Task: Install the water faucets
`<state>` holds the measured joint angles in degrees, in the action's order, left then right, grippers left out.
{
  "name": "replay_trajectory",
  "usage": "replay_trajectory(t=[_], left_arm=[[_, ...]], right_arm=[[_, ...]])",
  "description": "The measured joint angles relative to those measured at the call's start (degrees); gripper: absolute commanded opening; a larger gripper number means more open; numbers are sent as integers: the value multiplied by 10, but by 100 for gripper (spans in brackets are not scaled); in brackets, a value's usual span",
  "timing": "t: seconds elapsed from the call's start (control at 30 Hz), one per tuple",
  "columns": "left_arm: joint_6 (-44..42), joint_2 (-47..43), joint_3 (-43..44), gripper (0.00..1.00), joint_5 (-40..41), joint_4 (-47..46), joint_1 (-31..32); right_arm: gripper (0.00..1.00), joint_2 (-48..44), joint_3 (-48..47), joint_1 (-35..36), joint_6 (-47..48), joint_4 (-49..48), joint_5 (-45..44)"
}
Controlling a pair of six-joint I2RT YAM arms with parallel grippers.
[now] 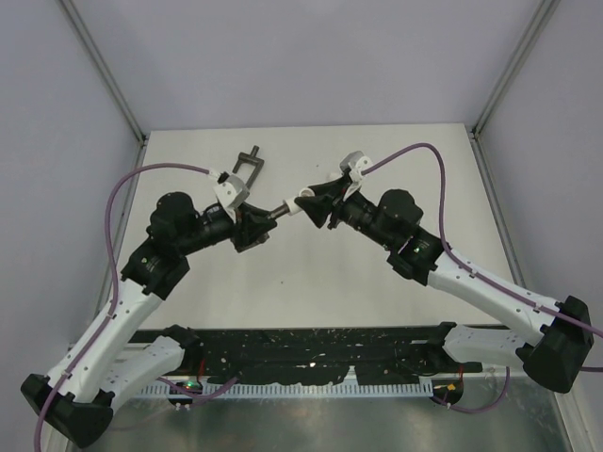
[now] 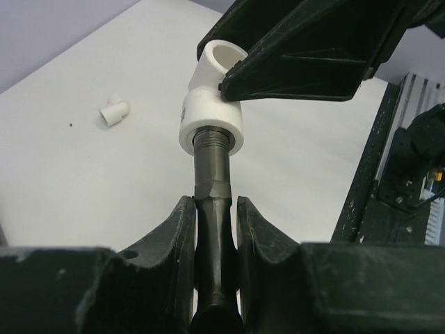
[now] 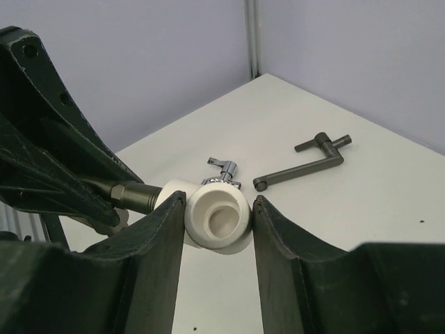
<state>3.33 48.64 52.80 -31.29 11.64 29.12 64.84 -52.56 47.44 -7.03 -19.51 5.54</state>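
Left gripper [image 1: 268, 218] opposite right gripper [image 1: 303, 201] (midair)

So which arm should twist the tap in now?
Left, probably. The left claw grips the dark grey faucet lengthwise, in line with its wrist, threads entering the white elbow fitting, so rolling that wrist should screw it in. The right claw only holds the fitting.

Both arms [image 1: 104, 330] wear white shells with black joints, purple cables [image 1: 421, 145] and matte black end effector fingers [image 2: 174, 243].
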Motion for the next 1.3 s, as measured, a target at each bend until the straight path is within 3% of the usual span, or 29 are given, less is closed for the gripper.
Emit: replay_trajectory(t=[0.23,0.67,0.83,0.97,1.0,1.13,1.3], left_arm=[[-75,3,7,0,2,43,6],[-259,-5,5,0,98,109,75],[-329,-12,-21,0,85,115,132],[-340,-30,-54,0,89,106,140],[-337,-31,-62,0,93,100,140],[-284,-22,-86,0,112,64,138],[-161,-16,-134,0,79,-2,96]], right_arm=[[5,4,-32,1,2,88,11],[5,47,-112,1,-11,256,26],[5,70,-134,19,-28,256,57],[6,73,-138,23,-37,256,67],[11,73,-138,23,-37,255,67],[61,69,-138,13,-26,252,71],[86,17,-108,-58,19,243,144]])
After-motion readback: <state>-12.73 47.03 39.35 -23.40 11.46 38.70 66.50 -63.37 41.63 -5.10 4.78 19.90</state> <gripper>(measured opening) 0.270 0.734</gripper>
